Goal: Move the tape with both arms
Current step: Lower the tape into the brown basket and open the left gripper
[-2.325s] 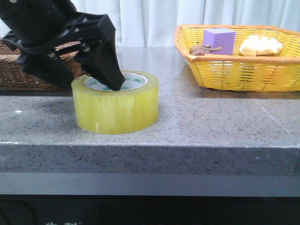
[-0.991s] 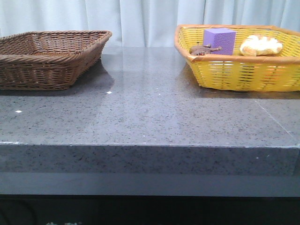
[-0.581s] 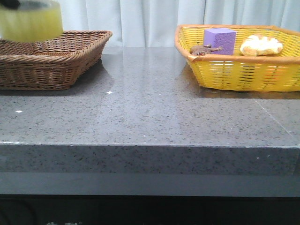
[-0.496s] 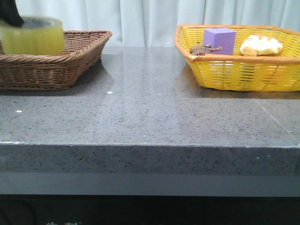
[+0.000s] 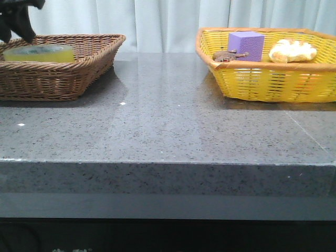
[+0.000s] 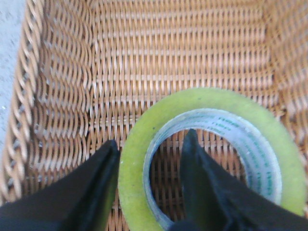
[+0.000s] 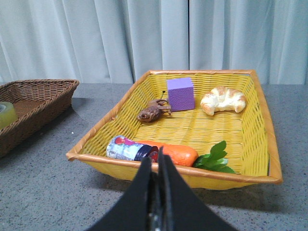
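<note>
Tape (image 6: 207, 149) down inside brown wicker basket (image 5: 79, 68) on desk (image 5: 173, 126), left claw (image 6: 149, 159) part open above it, both fingers clear; right claw (image 7: 155, 166) pressed together, empty.

Even, bright light; soft glare on the table (image 5: 157, 121); the left wrist view is slightly blurred.

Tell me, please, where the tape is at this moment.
The tape lies inside the brown wicker basket at the far left of the table in the front view. The left gripper is above it, both fingers clear.
</note>
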Motion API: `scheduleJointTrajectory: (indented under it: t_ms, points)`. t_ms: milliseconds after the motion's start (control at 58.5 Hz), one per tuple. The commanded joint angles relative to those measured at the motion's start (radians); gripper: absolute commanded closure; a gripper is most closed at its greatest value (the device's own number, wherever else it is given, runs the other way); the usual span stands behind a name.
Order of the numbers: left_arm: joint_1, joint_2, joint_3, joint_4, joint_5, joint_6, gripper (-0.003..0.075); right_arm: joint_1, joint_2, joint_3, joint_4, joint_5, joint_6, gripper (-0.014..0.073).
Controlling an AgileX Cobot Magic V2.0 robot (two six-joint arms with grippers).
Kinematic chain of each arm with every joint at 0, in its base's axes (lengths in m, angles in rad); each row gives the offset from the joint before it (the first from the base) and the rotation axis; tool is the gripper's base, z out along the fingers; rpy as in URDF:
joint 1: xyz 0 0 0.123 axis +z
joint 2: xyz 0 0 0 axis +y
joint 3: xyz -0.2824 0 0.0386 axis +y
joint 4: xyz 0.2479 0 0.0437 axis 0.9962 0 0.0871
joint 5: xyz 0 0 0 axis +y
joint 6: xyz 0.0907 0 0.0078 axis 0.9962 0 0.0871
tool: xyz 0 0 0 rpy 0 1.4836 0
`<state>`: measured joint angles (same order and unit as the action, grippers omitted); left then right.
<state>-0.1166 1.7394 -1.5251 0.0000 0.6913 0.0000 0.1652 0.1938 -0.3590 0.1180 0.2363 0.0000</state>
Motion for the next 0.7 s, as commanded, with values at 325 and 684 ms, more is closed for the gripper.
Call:
scheduleJointTrajectory:
  t_ms: [325, 684]
  points:
    - [-0.001, -0.313, 0.062, -0.013, -0.059, -0.018, 0.0601, -0.003, 0.009, -0.025, -0.004, -0.087, 0.000, 0.0671]
    - [-0.001, -0.673, 0.469, -0.015, -0.290, -0.018, 0.0740, -0.003, 0.009, -0.025, -0.004, -0.089, 0.000, 0.0671]
